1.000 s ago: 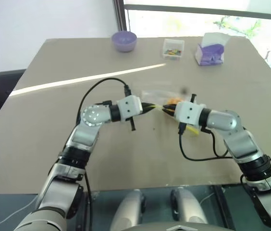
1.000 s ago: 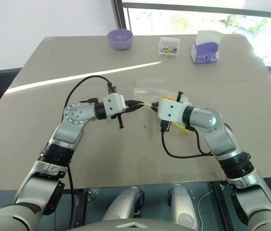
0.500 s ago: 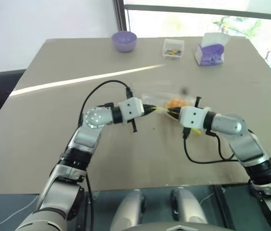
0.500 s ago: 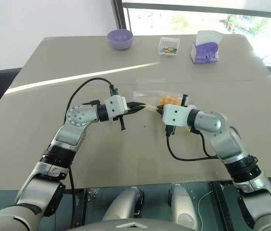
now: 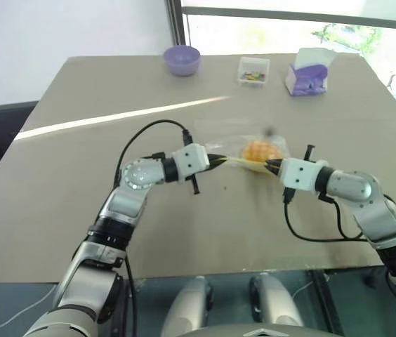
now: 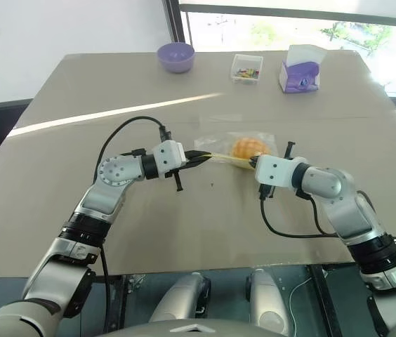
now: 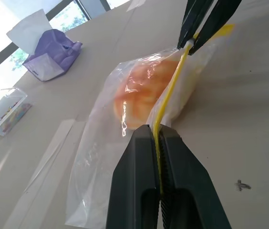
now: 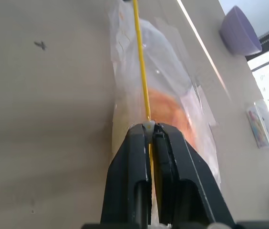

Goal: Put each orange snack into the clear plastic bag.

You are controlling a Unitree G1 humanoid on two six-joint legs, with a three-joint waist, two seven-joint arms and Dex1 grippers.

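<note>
The clear plastic bag (image 5: 243, 144) lies mid-table with an orange snack (image 5: 260, 151) inside it. Its yellow seal strip (image 7: 170, 93) is stretched taut between my two grippers. My left gripper (image 5: 220, 160) is shut on the strip's left end, and my right gripper (image 5: 271, 166) is shut on its right end. In the left wrist view the snack (image 7: 144, 90) shows through the crinkly film, with the right gripper (image 7: 191, 43) pinching the strip beyond it. The right wrist view has the strip (image 8: 140, 67) running away from my shut fingers (image 8: 132, 157) over the snack (image 8: 170, 112).
A purple bowl (image 5: 182, 59), a small clear box of colourful bits (image 5: 253, 71) and a purple-and-white carton (image 5: 309, 71) stand along the table's far edge. Black cables loop from both wrists over the table.
My right gripper has slid to the right along the yellow strip, away from the left one, so the strip between them is longer and the snack shows more plainly. The left gripper stayed put.
</note>
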